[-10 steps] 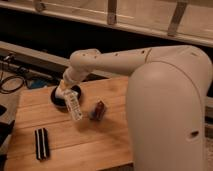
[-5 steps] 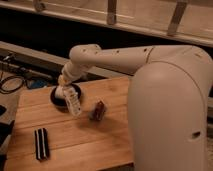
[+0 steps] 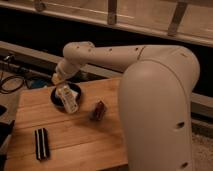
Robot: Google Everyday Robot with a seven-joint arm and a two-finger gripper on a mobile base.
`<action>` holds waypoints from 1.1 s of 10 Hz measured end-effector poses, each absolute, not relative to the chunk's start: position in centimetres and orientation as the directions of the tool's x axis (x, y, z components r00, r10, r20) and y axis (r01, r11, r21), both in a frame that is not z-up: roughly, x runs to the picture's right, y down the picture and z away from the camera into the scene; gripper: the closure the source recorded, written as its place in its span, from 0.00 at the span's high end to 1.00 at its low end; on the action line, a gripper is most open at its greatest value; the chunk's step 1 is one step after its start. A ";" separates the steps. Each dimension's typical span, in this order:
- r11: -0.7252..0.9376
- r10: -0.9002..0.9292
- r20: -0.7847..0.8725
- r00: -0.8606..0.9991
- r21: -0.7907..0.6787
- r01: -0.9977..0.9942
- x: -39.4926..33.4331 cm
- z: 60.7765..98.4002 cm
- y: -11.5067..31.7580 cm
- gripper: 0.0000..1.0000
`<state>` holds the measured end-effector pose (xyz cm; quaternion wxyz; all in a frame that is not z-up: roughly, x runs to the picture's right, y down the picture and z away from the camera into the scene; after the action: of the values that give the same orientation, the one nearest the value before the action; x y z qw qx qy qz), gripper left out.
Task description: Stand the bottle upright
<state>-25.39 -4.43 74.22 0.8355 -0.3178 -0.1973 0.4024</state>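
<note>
Bottle [image 3: 68,99] is tilted at the far left part of the wooden table [image 3: 75,142], its pale body leaning over the near edge of a dark round object [image 3: 56,95] that lies flat on the wood. The gripper [image 3: 62,85] hangs at the end of the white arm [image 3: 107,55], right at the bottle's upper end; whether the jaws are clenched on it or released I cannot tell, since the wrist and bottle blur together there.

The main risk, as I judge it, is the footing. If the bottle's base comes down half on the dark round object and half on bare wood, it stands crooked and tips as soon as it is let go. A slim, light bottle also has a small base, so any sideways drag from the jaws on opening may knock it flat again.

A small brown object [image 3: 99,110] lies just beside the bottle to the right; a toppling bottle could roll into it. The black-and-white striped flat object [image 3: 41,143] lies well apart at the near left and seems safe.
</note>
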 end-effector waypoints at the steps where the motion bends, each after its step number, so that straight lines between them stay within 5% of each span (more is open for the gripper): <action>1: 0.474 0.800 0.069 0.596 -0.681 -0.558 -25.3 74.5 -4.4 0.00; 11: 0.390 0.884 0.022 0.467 -0.586 -0.710 -19.4 78.6 -4.1 0.00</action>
<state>-19.40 -4.07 78.56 0.8167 -0.2583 -0.1680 0.4880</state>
